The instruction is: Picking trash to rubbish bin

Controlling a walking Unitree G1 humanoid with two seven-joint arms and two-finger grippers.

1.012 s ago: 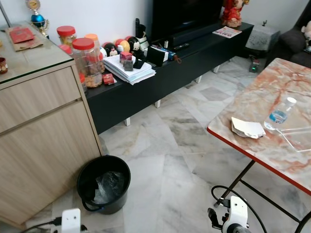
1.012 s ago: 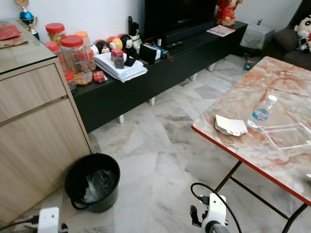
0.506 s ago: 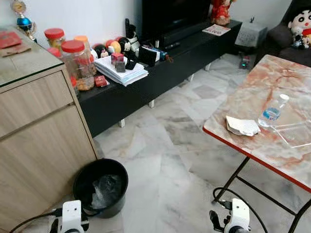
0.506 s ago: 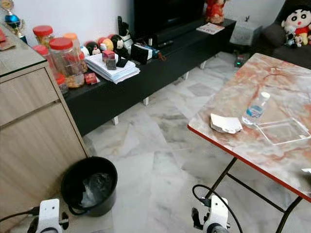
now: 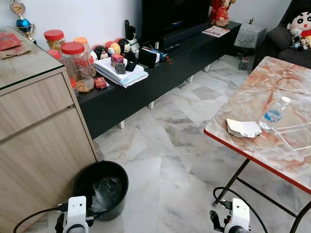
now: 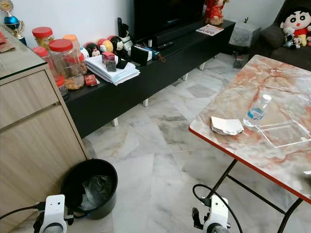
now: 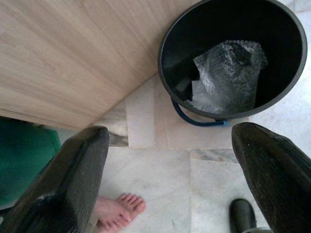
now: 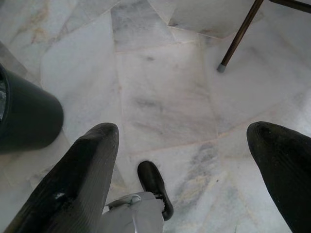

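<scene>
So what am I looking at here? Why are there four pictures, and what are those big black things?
It's a robot that tidies homes. Two pictures come from its eyes, looking down at the room. The other two come from small cameras on its wrists. The big black shapes are the fingers of its grabbing tools, seen up close. The left tool hangs just short of a black bin with crinkly plastic inside, beside a wooden cabinet. The right tool points at the marble floor. Both are open and hold nothing. On the table lie a crumpled white paper, a water bottle and a clear tray. The paper looks like trash for the bin. A person's bare foot shows too.
</scene>
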